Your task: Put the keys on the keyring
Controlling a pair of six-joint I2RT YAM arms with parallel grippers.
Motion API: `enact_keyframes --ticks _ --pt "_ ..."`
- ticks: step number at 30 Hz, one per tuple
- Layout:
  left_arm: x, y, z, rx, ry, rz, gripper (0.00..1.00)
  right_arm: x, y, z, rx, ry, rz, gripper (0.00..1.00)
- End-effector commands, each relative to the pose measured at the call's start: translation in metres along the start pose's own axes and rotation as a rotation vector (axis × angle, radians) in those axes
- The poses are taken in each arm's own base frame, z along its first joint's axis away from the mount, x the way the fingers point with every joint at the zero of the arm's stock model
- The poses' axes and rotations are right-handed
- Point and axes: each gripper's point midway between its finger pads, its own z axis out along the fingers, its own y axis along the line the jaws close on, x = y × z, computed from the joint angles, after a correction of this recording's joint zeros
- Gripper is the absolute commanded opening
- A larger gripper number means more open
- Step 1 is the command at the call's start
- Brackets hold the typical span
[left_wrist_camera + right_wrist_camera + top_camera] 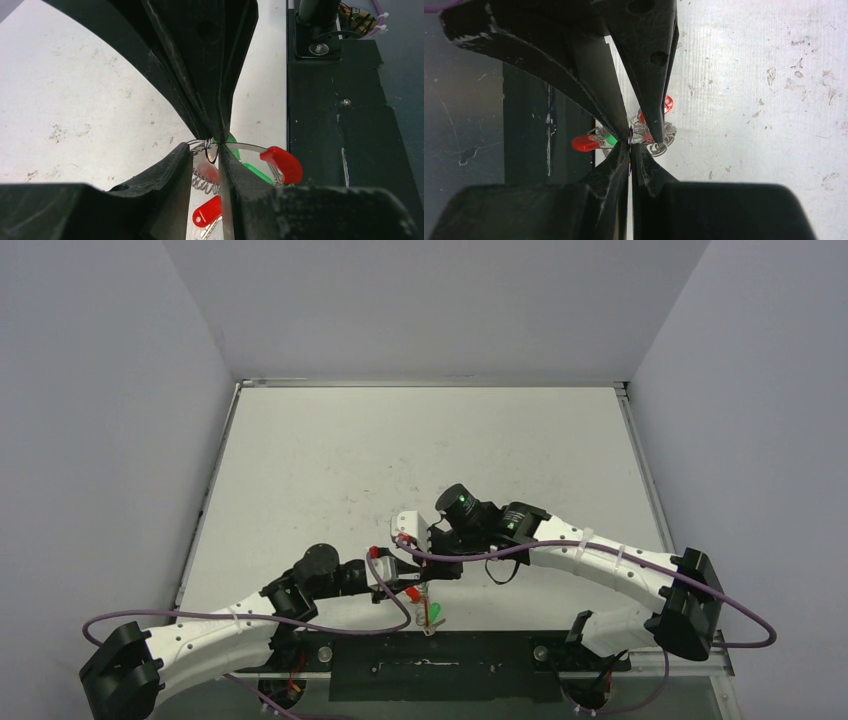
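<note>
both arms meet low over the near edge of the table (400, 460), dead centre, just far of the black strip (430, 672) between their bases. the keyring (250, 146) is up between the two tools. a red key head juts out on the near side, and the ring's coiled stretch (202, 181) shows through the gap of the left gripper (206, 151).

the right gripper (630, 143) is pressed tight together, its tips nipping a small wire loop (211, 151) right where the ring's thin wire crosses. the left gripper's jaws stand a narrow gap apart, one tip on either side of that same loop. whether they actually bite on the wire can't be told at this angle.

and the keys (258, 173)? their green shows just beside the pinch, on its near side. one bit peeks out from behind the right gripper's tip, the other lies inside the ring's arc next to the red head. from above they show as a green fleck just near of the fingertips.

so the judgement: ring and keys are gathered at one spot and the threading is in hand. the keys hang from the wire below the grippers, so finishing the threading and letting go looks left to do.
</note>
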Motion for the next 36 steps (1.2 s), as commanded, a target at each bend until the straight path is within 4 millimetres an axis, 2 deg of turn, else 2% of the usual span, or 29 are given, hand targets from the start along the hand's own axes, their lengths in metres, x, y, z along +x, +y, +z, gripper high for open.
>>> enact_keyframes --ticks 1,5,10,14,17,19,21,24,30,36 --pt "-0.045 0.002 0.004 0.013 -0.134 0.047 0.24 -0.022 -0.004 -0.002 0.021 -0.049 -0.024 0.00" --pt "-0.044 0.003 0.003 0.002 -0.138 0.044 0.21 -0.023 -0.004 -0.002 0.020 -0.051 -0.024 0.00" --pt "-0.037 0.001 0.004 0.016 -0.103 0.038 0.00 -0.024 -0.004 -0.003 0.021 -0.058 -0.028 0.00" --pt "-0.031 0.000 0.006 0.026 -0.077 0.033 0.00 -0.024 -0.006 -0.004 0.036 -0.062 -0.037 0.00" --pt "-0.029 0.001 0.006 0.019 -0.078 0.028 0.00 -0.023 -0.013 -0.007 0.077 -0.086 -0.035 0.17" --pt "-0.030 0.003 0.005 0.002 -0.088 0.024 0.00 -0.024 -0.018 -0.012 0.105 -0.129 -0.024 0.33" --pt "-0.031 0.006 0.002 -0.029 -0.108 0.022 0.00 -0.026 -0.023 -0.018 0.130 -0.188 -0.030 0.46" --pt "-0.038 0.009 -0.002 -0.058 -0.160 0.030 0.00 -0.031 -0.022 -0.028 0.149 -0.280 -0.079 0.53" --pt "-0.051 0.004 -0.011 -0.059 -0.265 0.059 0.00 -0.031 -0.012 -0.035 0.124 -0.368 -0.179 0.51" --pt "-0.056 0.000 -0.013 -0.043 -0.295 0.070 0.00 -0.032 -0.006 -0.033 0.081 -0.384 -0.182 0.36"
